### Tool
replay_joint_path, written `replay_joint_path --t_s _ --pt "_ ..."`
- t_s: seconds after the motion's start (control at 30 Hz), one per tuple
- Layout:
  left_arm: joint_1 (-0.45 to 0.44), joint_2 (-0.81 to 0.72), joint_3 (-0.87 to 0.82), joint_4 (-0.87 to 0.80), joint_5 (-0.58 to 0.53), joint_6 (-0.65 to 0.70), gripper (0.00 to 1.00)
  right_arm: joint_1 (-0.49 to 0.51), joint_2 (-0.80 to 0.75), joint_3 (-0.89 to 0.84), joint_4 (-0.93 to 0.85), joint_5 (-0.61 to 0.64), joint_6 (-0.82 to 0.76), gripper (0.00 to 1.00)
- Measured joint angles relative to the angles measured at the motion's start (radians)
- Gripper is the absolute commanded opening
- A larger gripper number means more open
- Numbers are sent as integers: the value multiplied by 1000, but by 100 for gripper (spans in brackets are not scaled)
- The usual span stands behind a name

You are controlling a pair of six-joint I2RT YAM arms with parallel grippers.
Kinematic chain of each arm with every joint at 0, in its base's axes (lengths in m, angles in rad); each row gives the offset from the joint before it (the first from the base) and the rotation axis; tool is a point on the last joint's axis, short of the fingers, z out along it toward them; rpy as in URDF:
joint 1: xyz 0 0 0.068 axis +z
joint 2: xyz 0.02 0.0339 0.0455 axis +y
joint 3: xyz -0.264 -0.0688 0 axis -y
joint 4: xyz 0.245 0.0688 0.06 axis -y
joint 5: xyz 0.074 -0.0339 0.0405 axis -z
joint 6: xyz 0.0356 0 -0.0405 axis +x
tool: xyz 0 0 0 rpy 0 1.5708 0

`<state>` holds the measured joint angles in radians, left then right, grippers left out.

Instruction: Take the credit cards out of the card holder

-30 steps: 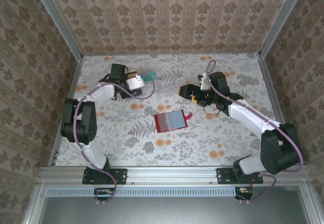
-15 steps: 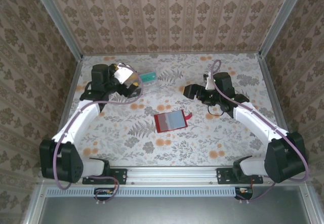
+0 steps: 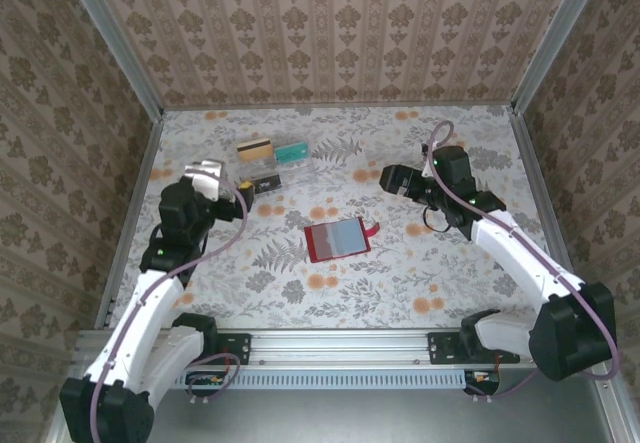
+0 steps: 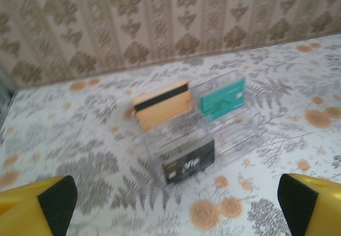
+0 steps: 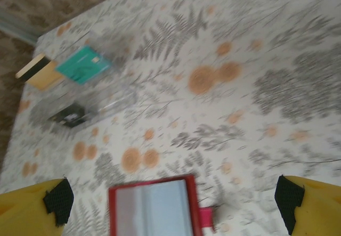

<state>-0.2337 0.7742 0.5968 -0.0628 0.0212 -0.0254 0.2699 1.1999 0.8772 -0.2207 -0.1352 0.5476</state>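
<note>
The red card holder [image 3: 338, 239] lies open and flat mid-table, its grey-blue inside [image 5: 154, 209] up and its small red tab [image 5: 208, 218] at the right edge. Three credit cards stand in a clear tray [image 3: 300, 173]: tan with a dark stripe [image 4: 162, 105], teal [image 4: 222, 99] and black [image 4: 189, 162]. My left gripper [image 3: 245, 191] is open just left of the tray, holding nothing. My right gripper [image 3: 395, 178] is open, up and to the right of the card holder, with nothing between its fingers.
Patterned walls close the table at the back and both sides. A metal rail [image 3: 340, 345] with both arm bases runs along the near edge. Flowered tabletop [image 3: 400, 283] shows around the card holder.
My left gripper has opened and pulled back toward the near left, leaving the black card standing in the tray. My right arm has drawn slightly right, away from the card holder.
</note>
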Motion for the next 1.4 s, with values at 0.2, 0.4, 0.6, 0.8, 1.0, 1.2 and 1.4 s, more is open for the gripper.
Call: replay_joint_path --t_s 0.2,0.4,0.6,0.8,1.0,1.2,1.4 --pt "7 -47 -129 -21 -195 -97 100 -2 -114 -174 142 257 -117 100" --pt "55 69 -173 74 -316 -66 100 -5 -108 -334 347 472 -312 100" --pt "160 351 -182 283 -317 -31 100 -37 96 -349 572 565 -452 100" --pt "219 589 -197 579 -210 -7 100 -57 270 -362 748 557 -558 100" --pt "254 747 -200 809 -62 16 100 -158 274 -425 898 452 -567 100" --pt "254 758 -207 884 -3 26 100 -228 324 -474 1011 345 -541 100" --pt "211 758 -206 887 -37 51 100 -228 325 -475 1047 305 -536 100"
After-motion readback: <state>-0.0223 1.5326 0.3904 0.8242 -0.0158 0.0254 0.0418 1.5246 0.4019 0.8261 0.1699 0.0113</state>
